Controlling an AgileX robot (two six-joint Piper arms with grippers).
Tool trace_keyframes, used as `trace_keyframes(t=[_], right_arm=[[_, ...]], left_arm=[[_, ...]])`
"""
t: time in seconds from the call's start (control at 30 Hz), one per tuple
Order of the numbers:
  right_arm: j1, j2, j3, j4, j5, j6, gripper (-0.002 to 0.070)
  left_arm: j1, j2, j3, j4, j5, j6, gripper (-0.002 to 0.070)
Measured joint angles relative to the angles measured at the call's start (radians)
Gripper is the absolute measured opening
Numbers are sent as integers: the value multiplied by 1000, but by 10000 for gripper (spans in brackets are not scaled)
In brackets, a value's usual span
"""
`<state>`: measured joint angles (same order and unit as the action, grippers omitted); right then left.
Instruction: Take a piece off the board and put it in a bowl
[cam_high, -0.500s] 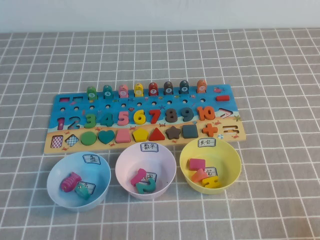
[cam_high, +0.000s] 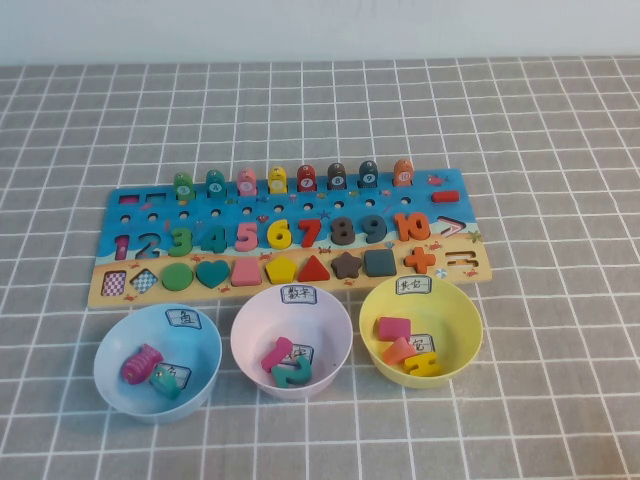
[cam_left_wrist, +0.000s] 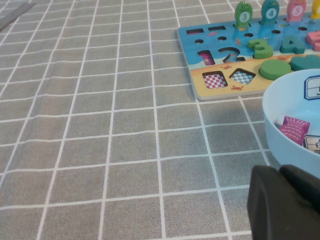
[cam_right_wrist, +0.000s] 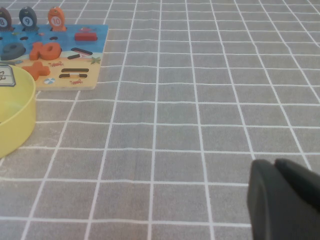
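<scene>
The small red minus bar (cam_high: 445, 196) lies in its slot at the far right end of the blue and tan board (cam_high: 225, 212); it also shows in the right wrist view (cam_right_wrist: 86, 35). The yellow bowl (cam_high: 466, 345) stands in front of the board's right end and holds a pinkish-red rectangle, an orange piece and a yellow piece. Neither arm shows in the high view. My left gripper (cam_left_wrist: 280, 171) is shut and empty, low over the cloth beside the light blue bowl (cam_left_wrist: 280, 107). My right gripper (cam_right_wrist: 274, 164) is shut and empty, over the cloth well away from the yellow bowl (cam_right_wrist: 17, 117).
A pink bowl (cam_high: 250, 345) and a light blue bowl (cam_high: 110, 370) stand left of the yellow one, each with pieces inside. Numbers, shapes and fish pegs fill most of the board. A grey checked cloth (cam_high: 560, 150) covers the table.
</scene>
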<state>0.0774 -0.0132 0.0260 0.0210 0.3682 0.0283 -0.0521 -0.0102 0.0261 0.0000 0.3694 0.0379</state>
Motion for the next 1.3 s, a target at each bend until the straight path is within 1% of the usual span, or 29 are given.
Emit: trace_keyframes(t=[1.03, 1.17, 1.3], right_arm=[[0, 0, 0, 2, 0, 0, -17], [0, 0, 0, 53, -9, 0, -17], [0, 0, 0, 176, -58, 0, -17]], left_arm=[[0, 0, 0, 0, 0, 0, -3], [0, 0, 0, 0, 0, 0, -3], [0, 0, 0, 0, 0, 0, -3]])
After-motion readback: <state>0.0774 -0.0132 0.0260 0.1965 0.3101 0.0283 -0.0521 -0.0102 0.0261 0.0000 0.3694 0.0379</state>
